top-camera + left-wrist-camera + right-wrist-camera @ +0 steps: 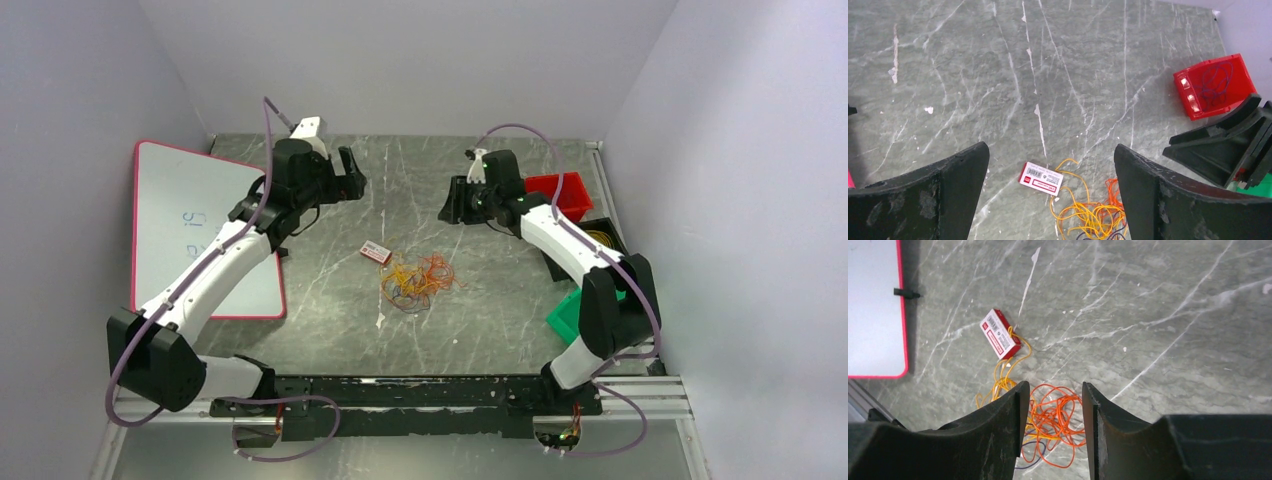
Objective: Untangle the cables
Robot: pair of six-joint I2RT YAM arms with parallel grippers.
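The small red box (pixel 1041 178) bears a barcode label (pixel 1034 173), its print illegible.

The worktop (pixel 400 190) is grey, marble-patterned with white veins; the cables (pixel 418 280) near its middle are orange and yellow, with one dark purple strand. The small box (pixel 376 253) is red and white with a barcode, the whiteboard (pixel 190 230) at the left edge white rimmed pink-red, the bin (pixel 560 190) near the far right corner red.

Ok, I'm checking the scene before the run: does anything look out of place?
Only the small red-and-white box lying askew against the tangled cables; a yellow strand reaches its end, attached or not I cannot tell.
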